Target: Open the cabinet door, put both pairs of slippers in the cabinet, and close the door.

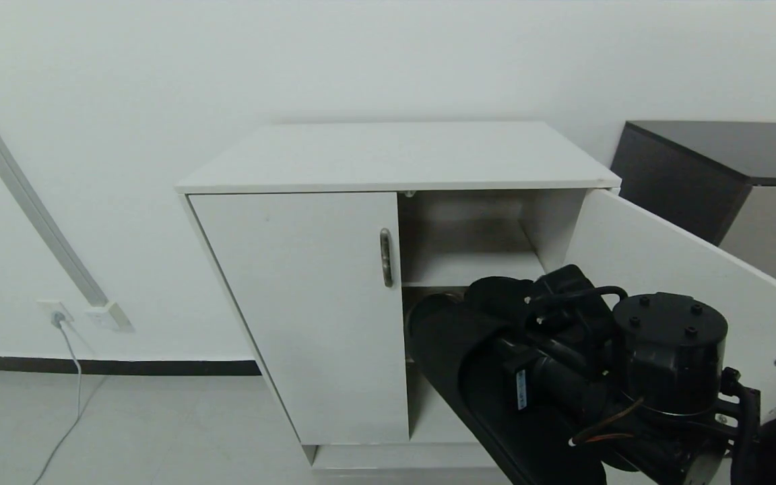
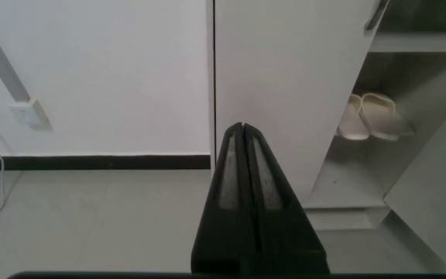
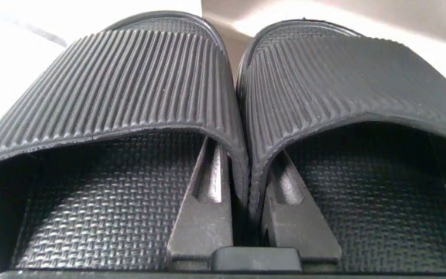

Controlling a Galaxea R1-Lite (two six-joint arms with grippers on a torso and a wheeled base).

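The white cabinet [image 1: 395, 155] has its left door [image 1: 294, 303] closed and its right door [image 1: 664, 283] swung open. A pair of black ribbed slippers [image 1: 455, 350] hangs before the open compartment, toes toward the lower shelf. My right gripper [image 3: 248, 178] is shut on the black slippers [image 3: 145, 85], one finger inside each, pinching their inner walls together. A pair of white slippers [image 2: 374, 116] lies on the cabinet's lower shelf. My left gripper [image 2: 243, 136] is shut and holds nothing, well above the floor, facing the closed door [image 2: 285, 77].
A dark cabinet [image 1: 718, 162] stands to the right, behind the open door. A wall socket [image 1: 54, 311] with a grey cable and a slanted conduit [image 1: 17, 182] are on the left wall. Bare floor [image 1: 125, 431] lies left of the cabinet.
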